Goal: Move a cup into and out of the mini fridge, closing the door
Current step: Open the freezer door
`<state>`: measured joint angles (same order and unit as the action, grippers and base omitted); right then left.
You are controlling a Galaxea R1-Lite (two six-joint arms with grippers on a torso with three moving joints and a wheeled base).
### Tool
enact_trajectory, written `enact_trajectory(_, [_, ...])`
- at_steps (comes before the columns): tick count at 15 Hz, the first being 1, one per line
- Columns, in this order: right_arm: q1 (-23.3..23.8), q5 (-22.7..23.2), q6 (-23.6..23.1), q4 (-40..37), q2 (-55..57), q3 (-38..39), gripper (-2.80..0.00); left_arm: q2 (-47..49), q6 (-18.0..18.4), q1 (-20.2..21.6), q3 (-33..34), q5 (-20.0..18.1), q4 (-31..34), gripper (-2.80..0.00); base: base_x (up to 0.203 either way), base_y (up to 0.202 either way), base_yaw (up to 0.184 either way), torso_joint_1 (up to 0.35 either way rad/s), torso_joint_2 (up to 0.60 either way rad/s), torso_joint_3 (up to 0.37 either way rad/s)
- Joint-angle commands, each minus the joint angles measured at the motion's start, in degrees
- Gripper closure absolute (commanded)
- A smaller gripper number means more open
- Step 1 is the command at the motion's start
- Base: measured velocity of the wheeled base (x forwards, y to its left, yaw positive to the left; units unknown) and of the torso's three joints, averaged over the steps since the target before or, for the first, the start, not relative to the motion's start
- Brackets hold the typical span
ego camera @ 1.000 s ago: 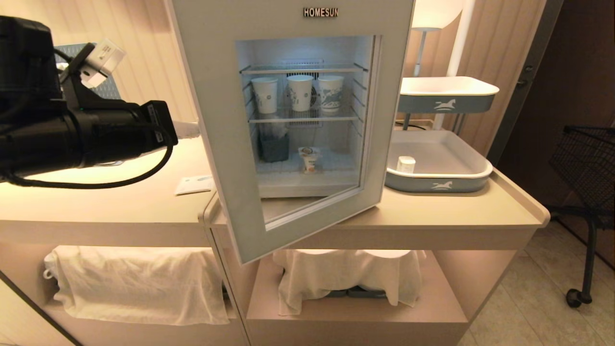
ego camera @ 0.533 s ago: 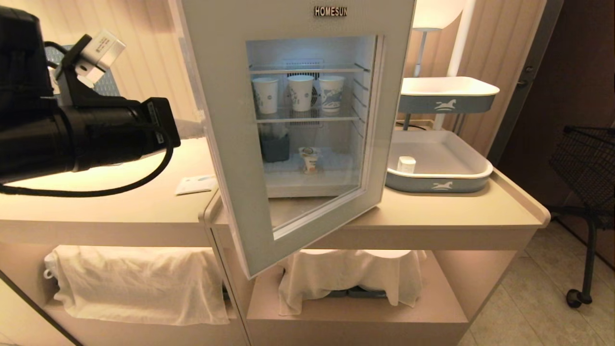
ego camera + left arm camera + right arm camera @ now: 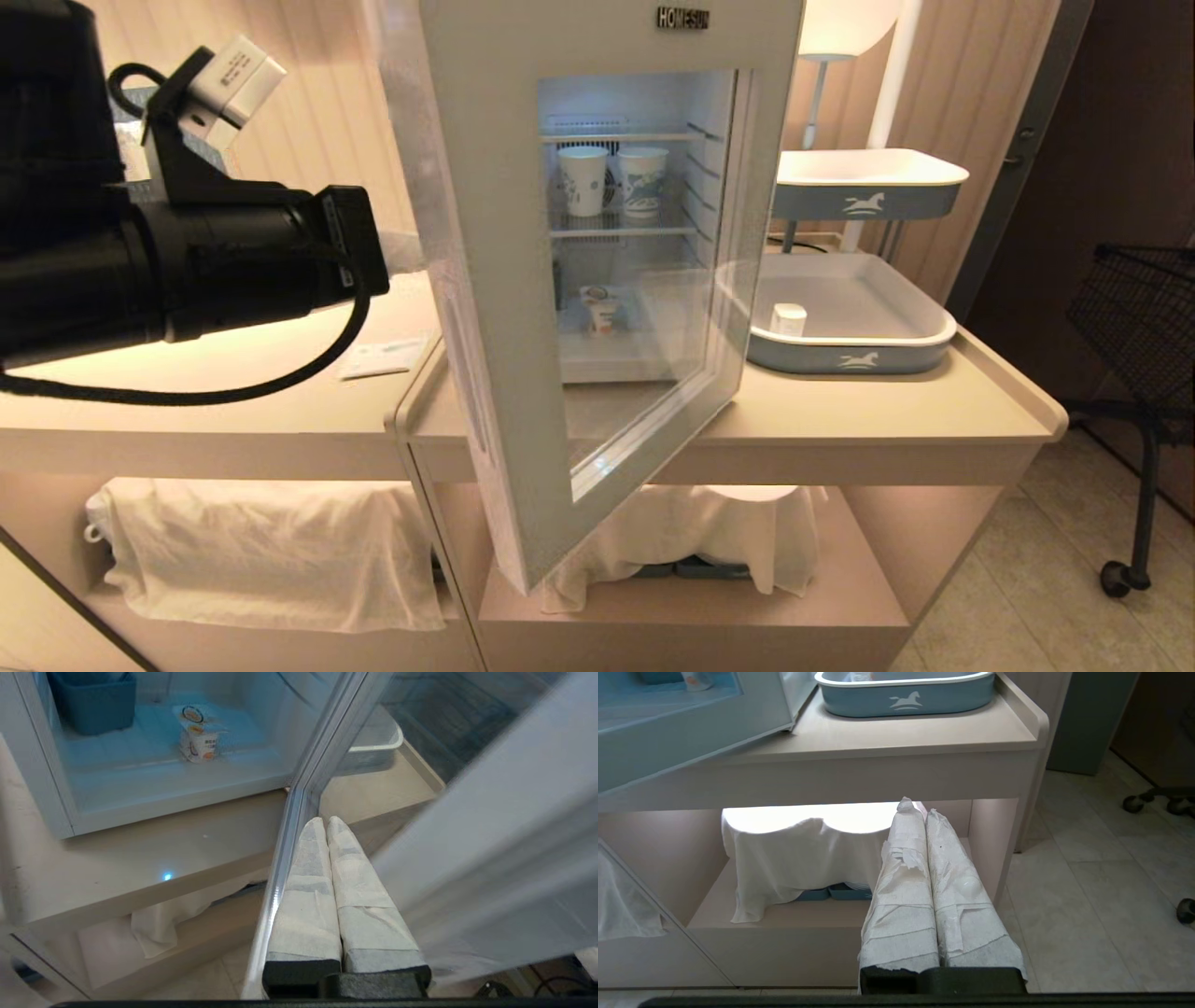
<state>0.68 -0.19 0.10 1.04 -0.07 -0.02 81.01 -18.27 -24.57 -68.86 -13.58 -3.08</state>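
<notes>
White-wrapped, empty and clenched, the left gripper (image 3: 327,823) presses behind the half-open door (image 3: 523,280), nearer than the clenched, parked right gripper (image 3: 920,807) to the cup (image 3: 602,311) upright on the mini fridge (image 3: 644,98) floor beyond.

Glossy glass-windowed door (image 3: 485,233), wire shelves, matt wood-look counter (image 3: 878,411), crumpled white cloth (image 3: 271,551).

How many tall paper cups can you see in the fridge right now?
2: both stand side by side on the lower wire shelf, one paper cup left of the other. The door's frame may hide more.
</notes>
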Motion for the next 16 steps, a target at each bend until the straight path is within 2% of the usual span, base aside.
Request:
enact_trajectory(1, [0.0,0.0,0.0,0.0,0.1,0.6,0.0,0.0,-0.1,-1.4,0.0,0.2,0.1,0.0,0.0,0.0,0.0,0.0,0.0,0.0])
enact_trajectory(7, [0.0,0.0,0.0,0.0,0.1,0.6,0.0,0.3,-0.1,-3.9,-0.2,0.2,0.4,0.0,0.0,0.0,0.0,0.0,0.0,0.0])
enact_trajectory(13, [-0.1,0.0,0.0,0.0,0.1,0.6,0.0,1.1,-0.3,-8.7,-1.7,0.2,0.3,0.0,0.0,0.0,0.0,0.0,0.0,0.0])
enact_trajectory(16, [-0.1,0.0,0.0,0.0,0.1,0.6,0.0,1.8,-1.8,-10.6,-3.1,0.1,-0.1,0.0,0.0,0.0,0.0,0.0,0.0,0.0])
